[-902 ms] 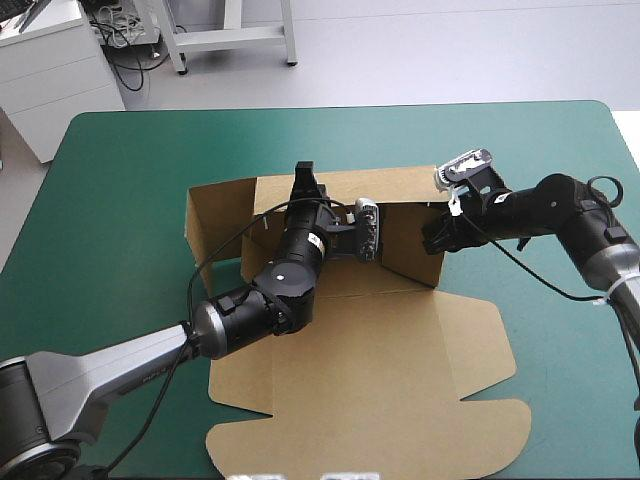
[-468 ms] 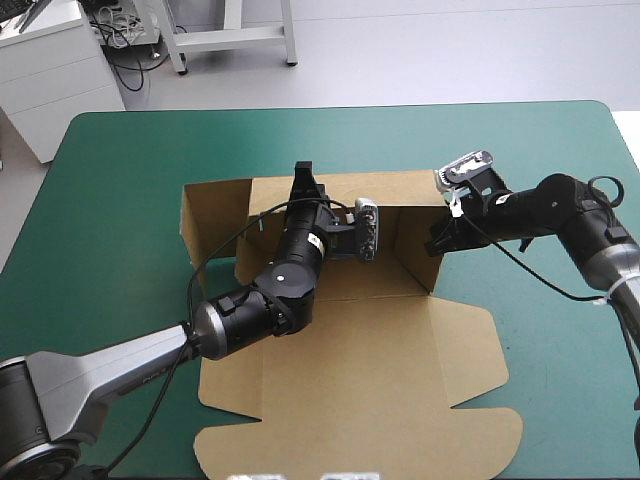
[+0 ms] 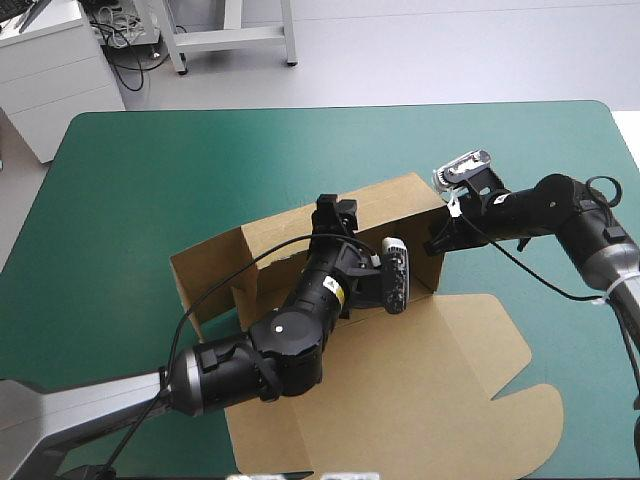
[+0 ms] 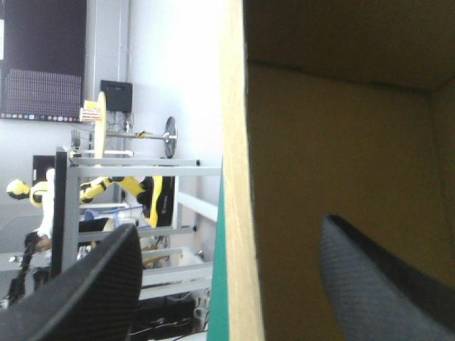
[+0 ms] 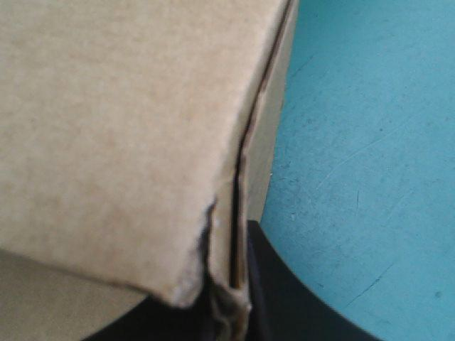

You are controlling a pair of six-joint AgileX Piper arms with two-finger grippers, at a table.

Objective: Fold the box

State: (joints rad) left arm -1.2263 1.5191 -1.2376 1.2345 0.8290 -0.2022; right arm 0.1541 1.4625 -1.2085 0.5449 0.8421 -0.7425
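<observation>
Both at the brown cardboard box (image 3: 470, 370): left end effector (image 4: 229, 224) gapes astride its wall; right end effector (image 5: 233, 291) seemingly pinches the corner. Anchor there.

The left arm (image 3: 285, 352) hides much of the box (image 3: 470, 345) floor; its lid runs past the picture's edge

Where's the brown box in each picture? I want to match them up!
High view: the box sits mid-table, back wall raised, left claw over that wall, right claw at its corner.
Left wrist view: the box wall's edge stands between the fingers of the open left claw.
Right wrist view: the box corner fills the left half of the view, pinched in the right claw.
Shared landmark: the teal-green cover beside the raised wall.
</observation>
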